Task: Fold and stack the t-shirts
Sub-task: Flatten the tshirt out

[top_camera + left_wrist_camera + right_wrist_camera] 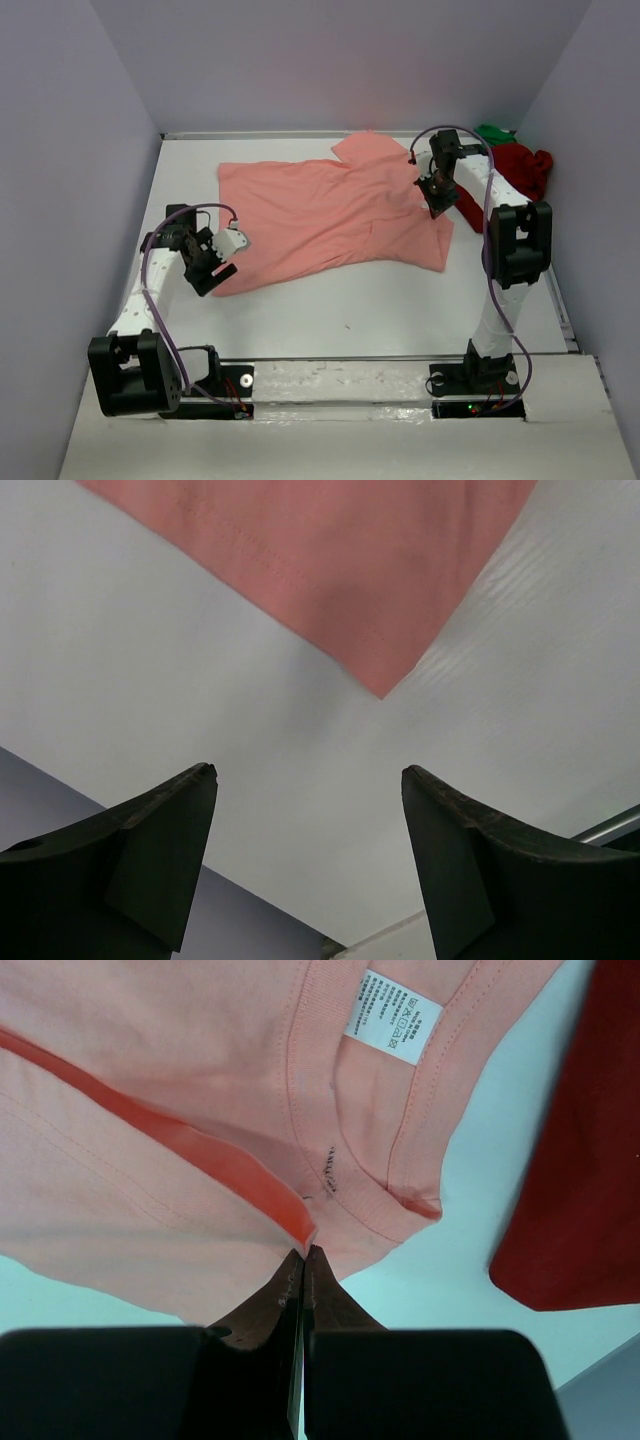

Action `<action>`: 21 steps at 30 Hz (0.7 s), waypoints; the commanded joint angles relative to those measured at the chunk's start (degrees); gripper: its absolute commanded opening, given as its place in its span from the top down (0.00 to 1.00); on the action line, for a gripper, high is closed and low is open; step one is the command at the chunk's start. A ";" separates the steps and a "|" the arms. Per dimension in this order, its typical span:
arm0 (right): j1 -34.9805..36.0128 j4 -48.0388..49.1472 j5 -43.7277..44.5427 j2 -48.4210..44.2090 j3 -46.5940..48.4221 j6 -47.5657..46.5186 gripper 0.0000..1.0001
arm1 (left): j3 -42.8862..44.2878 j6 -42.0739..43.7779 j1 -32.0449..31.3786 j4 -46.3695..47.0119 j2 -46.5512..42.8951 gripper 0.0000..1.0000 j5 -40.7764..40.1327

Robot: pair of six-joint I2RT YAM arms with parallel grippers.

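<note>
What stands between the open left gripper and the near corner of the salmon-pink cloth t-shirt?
Nothing visible does. In the left wrist view, only the white table lies between the left gripper, whose jaws are wide apart, and the pointed corner of the salmon-pink cloth t-shirt just ahead of it.

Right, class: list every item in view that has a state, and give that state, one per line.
salmon-pink t-shirt: spread out, unfolded
dark red t-shirt: crumpled
green t-shirt: crumpled, mostly hidden
left claw: open, empty
right claw: shut on salmon-pink t-shirt, near collar
</note>
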 commanded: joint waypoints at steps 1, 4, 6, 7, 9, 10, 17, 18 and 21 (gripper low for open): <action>-0.32 -0.72 0.75 -0.11 1.38 0.76 1.00 | -1.92 2.86 -1.83 3.08 1.90 0.15 0.31; -0.32 -0.90 2.77 0.07 1.29 0.85 1.00 | -2.72 3.82 -3.33 4.84 2.95 0.14 0.05; -0.32 -0.98 3.04 0.33 1.46 0.93 1.00 | -2.89 4.09 -3.85 5.72 3.48 0.15 -0.39; -0.32 -1.07 3.30 0.42 1.47 0.93 1.00 | -3.07 4.27 -5.42 5.72 3.92 0.15 -0.31; -0.32 -0.98 3.74 0.59 1.47 0.93 1.00 | -3.51 4.62 -6.75 5.64 4.53 0.15 -0.30; -0.32 -1.07 3.91 0.59 1.47 0.85 1.00 | -3.60 4.71 -7.37 5.46 4.71 0.15 -0.39; -0.32 -0.98 4.53 1.74 1.99 0.93 1.00 | -3.95 5.58 -10.80 1.78 4.01 0.18 1.01; -0.32 -1.07 4.62 2.00 2.08 0.93 1.00 | -3.77 5.76 -10.89 0.64 4.10 0.19 1.53; -0.32 -1.16 4.79 2.26 2.26 0.93 1.00 | -3.77 6.20 -10.89 -1.21 4.62 0.19 1.45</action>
